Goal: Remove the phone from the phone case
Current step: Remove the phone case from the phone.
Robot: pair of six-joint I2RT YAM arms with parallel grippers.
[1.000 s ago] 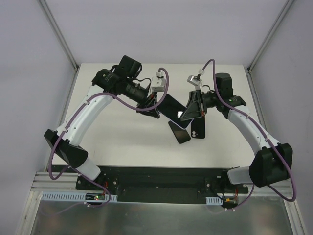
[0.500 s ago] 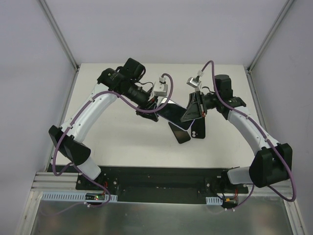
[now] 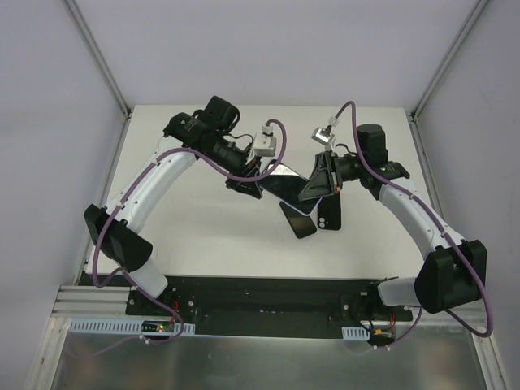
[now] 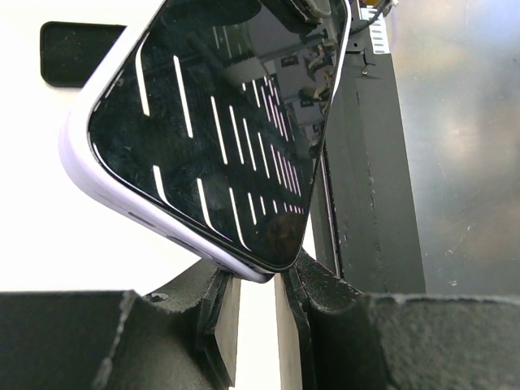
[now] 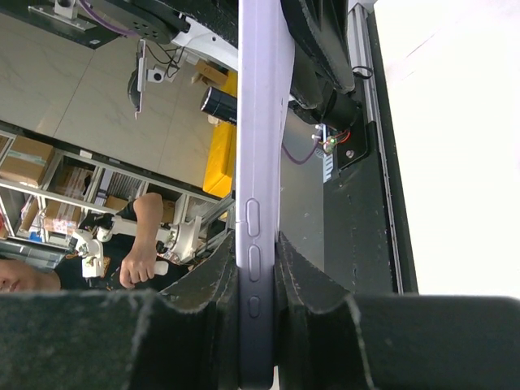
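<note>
Two pairs of fingers share one phone (image 3: 284, 187). They hold it in the air over the bench (image 3: 203, 236), just behind and above a black slab (image 3: 298, 221) that lies flat there. The left fingers (image 4: 218, 325) are nearly closed and pinch one rounded corner of the phone. The right fingers (image 5: 302, 280) are drawn in just as tight on the end nearer the slab, one on each face.

The phone sits inside its phone case (image 4: 101, 183), a pale lilac shell with a matte surface and rounded corners that wraps all of the rim shown in the wrist views. From the right wrist the case appears edge-on, as a narrow lilac strip with three moulded button bumps in a row. The screen is dark, glossy glass that reflects rows of bright streaks and carries fine specks.

From above, the phone is tilted, its long axis running from the left fingers down toward the slab. Its near corner overlaps the slab's far end in that view.

Just right of the slab lies a second dark piece (image 3: 329, 213) with small round marks at one corner. Whether it touches the slab is unclear.
</note>
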